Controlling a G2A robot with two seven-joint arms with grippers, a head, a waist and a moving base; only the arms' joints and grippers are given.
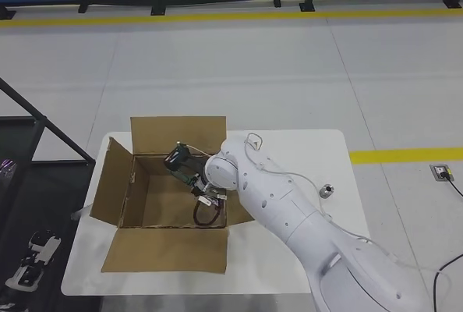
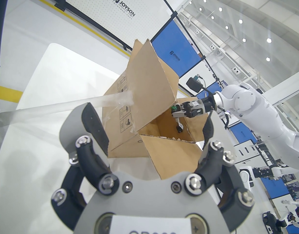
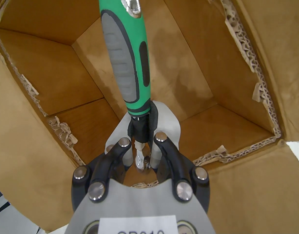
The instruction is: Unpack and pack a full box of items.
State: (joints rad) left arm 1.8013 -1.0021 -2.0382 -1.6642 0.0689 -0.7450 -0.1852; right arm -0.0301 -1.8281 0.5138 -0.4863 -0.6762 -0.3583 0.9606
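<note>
An open cardboard box [image 1: 138, 226] stands on the white table [image 1: 294, 148] with its flaps folded outward. My right arm hangs over the box's far right corner. My right gripper [image 3: 142, 122] is shut on the dark shaft of a green-and-grey-handled tool [image 3: 126, 49], whose metal end points down into the box over the brown floor [image 3: 200, 127]. From the side, the same tool [image 2: 174, 109] sticks out of that gripper just above the box opening. My left gripper [image 2: 149, 122] is open with nothing between its fingers, low beside the box and apart from it.
A small metal cylinder [image 1: 325, 189] lies on the table right of the arm. A strip of clear tape [image 2: 66, 105] trails from a box flap. A black frame [image 1: 13, 156] stands left of the table. The box's inner edges are torn [image 3: 246, 49].
</note>
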